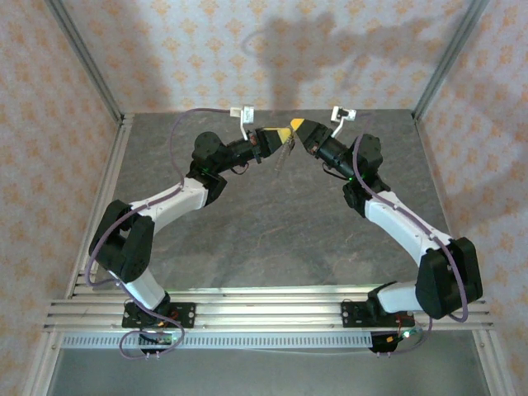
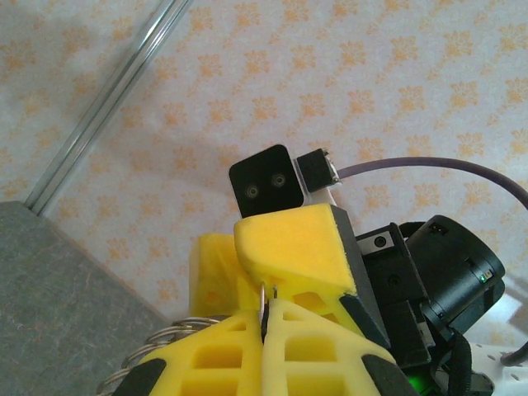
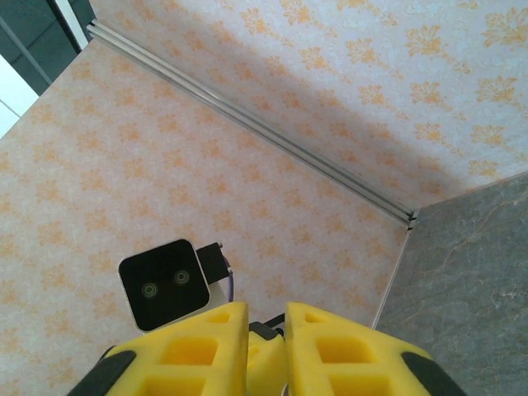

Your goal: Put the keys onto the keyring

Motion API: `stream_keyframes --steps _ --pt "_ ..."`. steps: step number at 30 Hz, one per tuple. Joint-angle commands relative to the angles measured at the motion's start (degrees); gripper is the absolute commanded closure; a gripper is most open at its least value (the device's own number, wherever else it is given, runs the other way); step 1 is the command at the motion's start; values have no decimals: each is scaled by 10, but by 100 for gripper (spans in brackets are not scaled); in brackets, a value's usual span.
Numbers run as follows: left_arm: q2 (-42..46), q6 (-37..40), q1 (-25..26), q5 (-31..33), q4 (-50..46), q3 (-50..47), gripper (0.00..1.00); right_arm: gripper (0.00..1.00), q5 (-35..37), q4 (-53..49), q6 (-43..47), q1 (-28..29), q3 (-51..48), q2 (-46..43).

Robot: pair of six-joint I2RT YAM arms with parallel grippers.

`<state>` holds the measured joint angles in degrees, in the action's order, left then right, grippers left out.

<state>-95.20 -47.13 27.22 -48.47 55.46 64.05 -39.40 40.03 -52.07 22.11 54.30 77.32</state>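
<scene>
Grey marbled tabletop [image 1: 264,239], aluminium rails [image 1: 264,307] along its near edge, two arm bases [image 1: 158,313] bolted there

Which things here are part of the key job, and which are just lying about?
Part of the job:
keyring, pinched in the shut left gripper
right gripper, close beside it

Just around:
grey table
patterned wall
metal frame post

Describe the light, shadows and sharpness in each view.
Top external view: even light; the arms throw soft shadows on the back wall, and the table shows a pale sheen. Left wrist view: the left gripper looms close and soft, the keyring glinting. Right wrist view: a broad shadow band crosses the wallpaper; the right gripper is slightly blurred.
</scene>
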Motion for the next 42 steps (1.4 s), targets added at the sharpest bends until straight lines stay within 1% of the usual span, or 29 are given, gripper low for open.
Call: stream_keyframes --steps 1,6,10,13,20,22,29,32,36,41,42 --pt "2 -7 0 -8 27 22 100 78 -14 38 -6 7 -19 -10" --pt "-1 -8 0 -1 25 23 100 70 -4 59 -18 8 -52 -32" --pt "-3 -11 0 3 26 23 100 70 3 73 -26 10 -65 -41" --pt "-3 -13 0 3 27 23 100 68 2 80 -28 15 -64 -40" --pt "-3 -14 1 3 26 23 100 67 4 83 -27 29 -57 -25" --pt "-3 -13 1 3 25 23 100 65 4 84 -25 35 -55 -22" --pt "-5 -11 1 0 17 28 100 67 5 58 -6 38 -56 -23" --pt "-5 -10 1 -6 9 32 100 71 3 20 26 38 -49 -33" --pt "-5 -8 1 -9 5 32 100 83 4 -22 57 38 -44 -50" --pt "-6 -10 1 -8 5 33 100 99 7 -19 56 38 -46 -54" --pt "-5 -10 1 -8 4 32 100 100 6 -11 52 38 -48 -54"
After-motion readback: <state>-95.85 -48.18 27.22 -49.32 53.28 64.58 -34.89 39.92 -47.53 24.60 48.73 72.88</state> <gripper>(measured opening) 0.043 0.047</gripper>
